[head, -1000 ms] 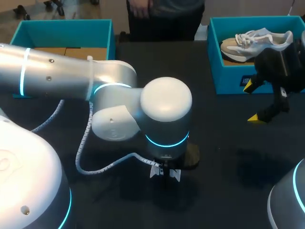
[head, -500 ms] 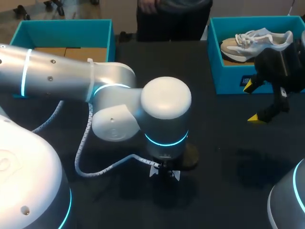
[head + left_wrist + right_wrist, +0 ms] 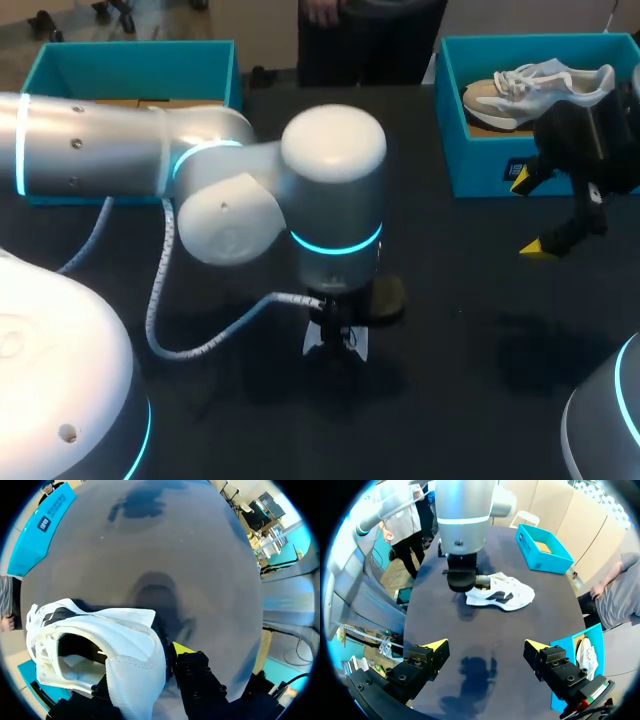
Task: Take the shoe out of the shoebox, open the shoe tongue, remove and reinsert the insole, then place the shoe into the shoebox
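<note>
A white shoe with dark side marks lies on the black table, heel toward my left arm. My left gripper stands over that heel. In the left wrist view the heel collar of the shoe sits between the fingers of the left gripper, which is shut on it; one yellow fingertip shows outside the heel, the other is hidden. In the head view my left arm covers nearly all of this shoe. My right gripper hangs open and empty before the right shoebox, which holds a second shoe.
A second blue shoebox with a bare cardboard floor stands at the far left. A white cable loops from my left arm down over the table. Bare black table lies under my right gripper.
My left gripper has closed on the shoe's heel, and the left wrist has shifted a little left and away. The right arm has not moved.
</note>
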`<state>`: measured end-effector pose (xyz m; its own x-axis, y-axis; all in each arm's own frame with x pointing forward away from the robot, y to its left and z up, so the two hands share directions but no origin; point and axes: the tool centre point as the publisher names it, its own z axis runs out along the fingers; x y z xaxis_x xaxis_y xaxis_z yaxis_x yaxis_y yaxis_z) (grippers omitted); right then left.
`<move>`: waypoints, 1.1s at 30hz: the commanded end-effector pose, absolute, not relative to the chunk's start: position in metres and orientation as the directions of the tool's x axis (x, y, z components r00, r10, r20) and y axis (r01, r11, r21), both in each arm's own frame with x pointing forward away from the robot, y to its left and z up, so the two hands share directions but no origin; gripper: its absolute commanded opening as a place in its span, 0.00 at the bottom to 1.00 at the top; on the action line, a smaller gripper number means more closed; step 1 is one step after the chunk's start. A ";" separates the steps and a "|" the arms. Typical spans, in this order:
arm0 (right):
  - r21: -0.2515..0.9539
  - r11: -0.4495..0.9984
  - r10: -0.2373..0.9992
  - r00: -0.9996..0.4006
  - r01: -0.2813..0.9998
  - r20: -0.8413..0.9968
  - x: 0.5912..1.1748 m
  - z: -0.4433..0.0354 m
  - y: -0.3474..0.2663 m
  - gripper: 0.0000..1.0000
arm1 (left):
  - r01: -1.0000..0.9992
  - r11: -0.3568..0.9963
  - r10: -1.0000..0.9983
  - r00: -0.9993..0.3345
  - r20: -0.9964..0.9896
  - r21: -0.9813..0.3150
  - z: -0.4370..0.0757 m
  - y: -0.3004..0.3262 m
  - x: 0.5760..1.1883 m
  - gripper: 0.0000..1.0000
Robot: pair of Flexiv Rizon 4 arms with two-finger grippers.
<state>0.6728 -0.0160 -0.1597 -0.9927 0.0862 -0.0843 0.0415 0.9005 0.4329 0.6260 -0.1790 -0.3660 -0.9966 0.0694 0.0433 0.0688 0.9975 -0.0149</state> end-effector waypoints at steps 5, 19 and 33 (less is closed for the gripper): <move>0.429 0.902 0.086 -0.993 0.043 -0.081 0.675 -0.160 -0.014 1.00 | 0.071 0.997 0.072 -0.997 0.033 -0.014 -0.268 -0.157 0.633 0.00; 0.429 0.902 0.086 -0.993 0.043 -0.081 0.675 -0.160 -0.014 1.00 | 0.146 0.989 0.146 -0.989 0.034 0.011 -0.186 -0.136 0.642 0.00; 0.429 0.902 0.086 -0.993 0.043 -0.081 0.675 -0.160 -0.014 1.00 | 0.135 0.991 0.135 -0.991 0.008 0.001 -0.178 -0.134 0.644 0.00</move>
